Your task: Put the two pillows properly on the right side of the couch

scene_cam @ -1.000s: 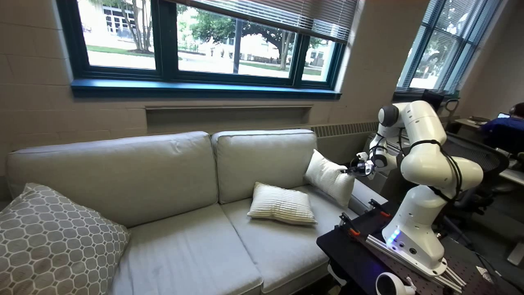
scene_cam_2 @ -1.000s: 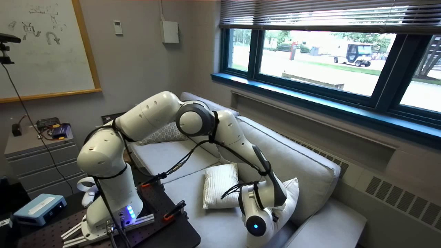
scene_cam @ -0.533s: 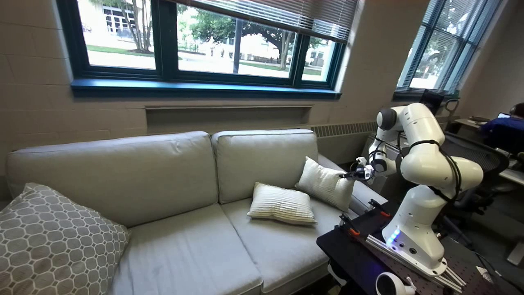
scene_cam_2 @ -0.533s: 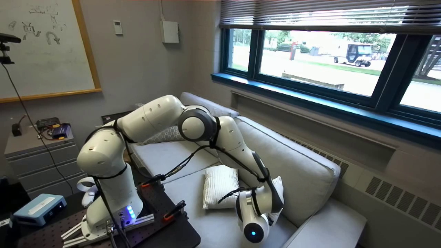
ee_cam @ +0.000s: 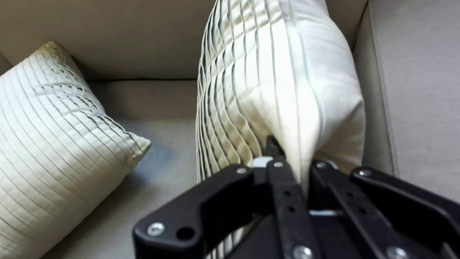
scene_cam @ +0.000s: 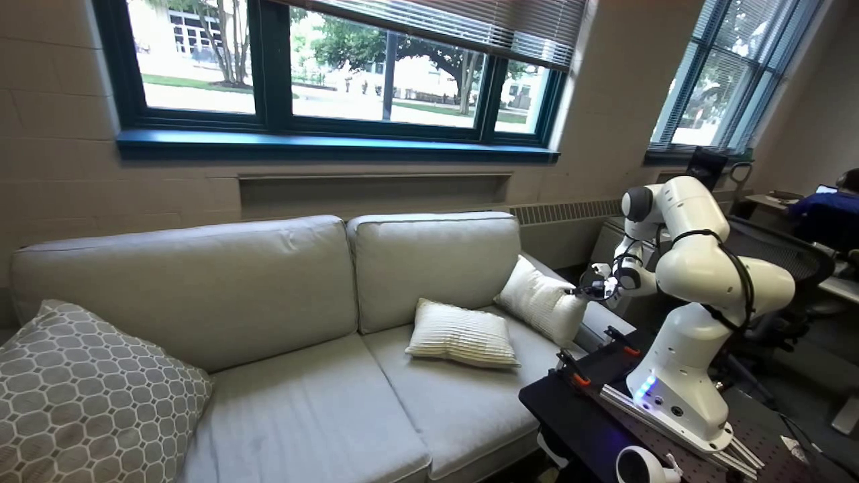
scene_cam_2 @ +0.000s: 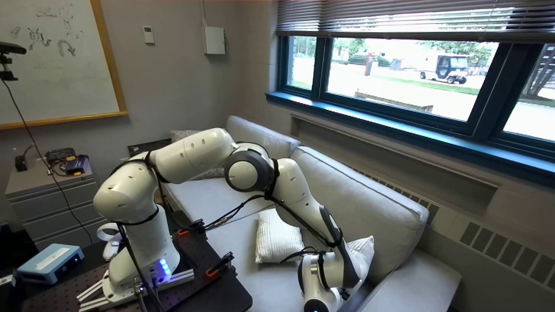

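As claw [ee_cam: 299, 163] pinches pillow [ee_cam: 251, 79], arm [scene_cam: 698, 272] arched

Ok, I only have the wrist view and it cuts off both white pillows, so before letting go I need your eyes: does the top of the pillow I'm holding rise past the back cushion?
Observer: No, in an exterior view the top corner of the held pillow shows below the upper edge of the back cushion.
Operator: And the loose pillow, how far over does it go?
Observer: In an exterior view, it ends short of the seat cushion farther from the end effector.
Operator: Anything else on the couch?
Observer: Yes, a larger grey patterned pillow at the far end.
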### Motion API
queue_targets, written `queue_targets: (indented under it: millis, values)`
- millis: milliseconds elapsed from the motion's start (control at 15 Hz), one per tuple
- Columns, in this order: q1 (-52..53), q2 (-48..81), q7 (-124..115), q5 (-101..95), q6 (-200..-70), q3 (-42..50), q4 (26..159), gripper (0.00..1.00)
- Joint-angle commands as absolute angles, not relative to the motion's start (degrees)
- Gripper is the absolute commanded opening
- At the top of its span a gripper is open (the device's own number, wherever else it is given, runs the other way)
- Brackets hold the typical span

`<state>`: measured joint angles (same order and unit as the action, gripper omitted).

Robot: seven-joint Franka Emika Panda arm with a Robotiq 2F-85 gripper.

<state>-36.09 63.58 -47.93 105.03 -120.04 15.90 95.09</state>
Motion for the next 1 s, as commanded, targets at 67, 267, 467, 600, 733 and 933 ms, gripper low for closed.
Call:
queue_targets:
  millis: [67,267,467,600,733,933]
  values:
    - [-39.0,66.0,-48.7,109.0,-120.2,14.6,91.6,0.02]
    - [-40.5,68.1,-49.0,111.8,-121.4,14.5,89.6,0.02]
    - [-41.7,70.7,-50.0,112.4,-122.0,14.2,86.8,0.02]
    - [-42.3,71.9,-50.5,111.2,-121.1,14.0,85.2,0.02]
    - [-42.5,72.4,-49.6,110.6,-120.6,13.8,84.3,0.24]
    - [-42.0,72.0,-48.0,110.2,-121.0,13.5,83.9,0.49]
